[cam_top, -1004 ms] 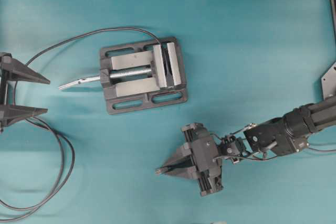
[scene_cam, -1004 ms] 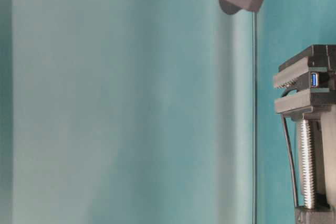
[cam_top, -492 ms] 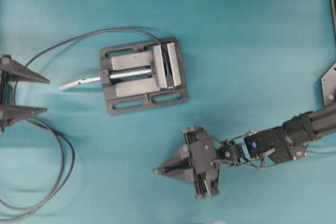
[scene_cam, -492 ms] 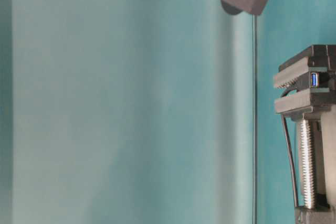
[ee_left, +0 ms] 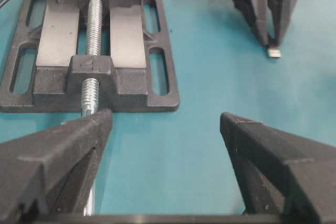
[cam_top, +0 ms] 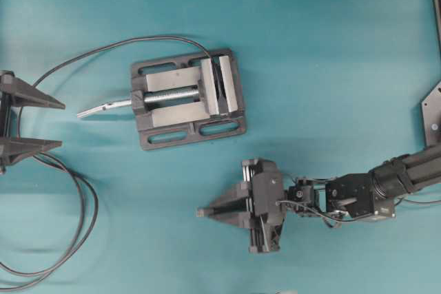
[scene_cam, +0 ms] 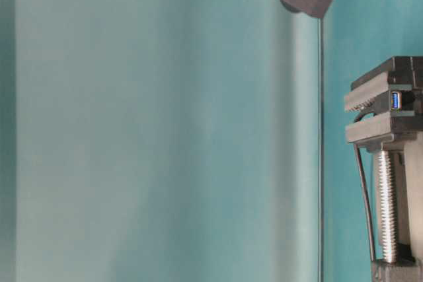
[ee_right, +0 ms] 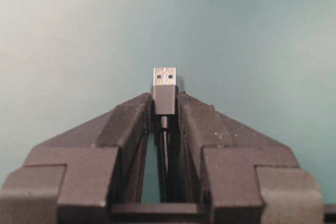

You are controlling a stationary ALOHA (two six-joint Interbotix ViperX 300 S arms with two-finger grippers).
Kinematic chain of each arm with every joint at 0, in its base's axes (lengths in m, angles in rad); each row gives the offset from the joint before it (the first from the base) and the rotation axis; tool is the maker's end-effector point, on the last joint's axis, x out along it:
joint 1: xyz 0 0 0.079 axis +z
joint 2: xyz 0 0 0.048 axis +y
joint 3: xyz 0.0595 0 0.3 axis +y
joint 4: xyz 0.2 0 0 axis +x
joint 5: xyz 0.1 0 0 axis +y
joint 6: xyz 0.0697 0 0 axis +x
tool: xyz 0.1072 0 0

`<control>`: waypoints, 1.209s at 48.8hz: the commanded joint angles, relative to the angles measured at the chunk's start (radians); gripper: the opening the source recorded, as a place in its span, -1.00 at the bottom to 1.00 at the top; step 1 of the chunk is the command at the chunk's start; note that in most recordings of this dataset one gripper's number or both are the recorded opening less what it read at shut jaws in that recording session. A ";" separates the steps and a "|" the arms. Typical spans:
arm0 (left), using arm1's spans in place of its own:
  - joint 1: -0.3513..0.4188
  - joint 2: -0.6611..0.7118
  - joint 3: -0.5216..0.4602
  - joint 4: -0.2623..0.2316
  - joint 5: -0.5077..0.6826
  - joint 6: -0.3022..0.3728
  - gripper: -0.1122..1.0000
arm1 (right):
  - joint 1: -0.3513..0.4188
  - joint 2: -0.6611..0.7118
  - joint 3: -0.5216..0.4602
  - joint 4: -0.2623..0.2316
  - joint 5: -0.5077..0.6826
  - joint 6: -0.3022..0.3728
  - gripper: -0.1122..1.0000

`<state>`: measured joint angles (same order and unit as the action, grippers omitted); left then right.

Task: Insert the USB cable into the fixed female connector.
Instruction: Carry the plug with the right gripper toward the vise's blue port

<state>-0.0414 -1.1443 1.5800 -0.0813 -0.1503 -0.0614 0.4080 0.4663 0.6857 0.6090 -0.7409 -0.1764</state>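
Observation:
My right gripper [cam_top: 204,213] is shut on the USB cable's black plug [ee_right: 165,99]. The plug's short metal tip [ee_right: 164,75] sticks out past the fingertips and points left over the bare mat. This gripper is in front of and slightly right of the vise [cam_top: 186,98]. The left wrist view also shows it [ee_left: 272,41] with the metal tip [ee_left: 273,52] below. The fixed female connector [scene_cam: 395,100], with a blue inside, is clamped between the vise's blocks. My left gripper [cam_top: 62,126] is open and empty at the left edge, left of the vise.
The vise's silver screw handle [cam_top: 103,108] points left toward my left gripper. The thicker black cable [cam_top: 83,218] runs from the vise's back and loops along the left and lower left of the teal mat. A metal bracket [cam_top: 433,111] sits at the right edge.
My right gripper has shifted slightly left with the plug and its wrist has turned, so the fingers now point level to the left. My left gripper has not moved.

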 commanded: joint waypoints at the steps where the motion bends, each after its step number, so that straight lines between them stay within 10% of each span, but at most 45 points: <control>1: 0.002 0.011 -0.012 0.005 -0.009 -0.008 0.98 | 0.002 -0.012 -0.008 0.112 -0.034 -0.046 -0.44; 23: 0.002 0.011 -0.012 0.005 -0.009 -0.008 0.98 | 0.100 -0.002 -0.078 0.655 -0.245 -0.316 -0.44; 39: 0.002 0.011 -0.012 0.005 -0.009 -0.008 0.98 | 0.127 0.041 -0.198 0.913 -0.423 -0.480 -0.44; 59: 0.002 0.012 -0.012 0.005 -0.009 -0.008 0.98 | 0.127 0.120 -0.337 1.092 -0.629 -0.502 -0.44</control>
<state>-0.0414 -1.1443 1.5800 -0.0798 -0.1519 -0.0614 0.5354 0.5983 0.3820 1.6751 -1.3315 -0.6765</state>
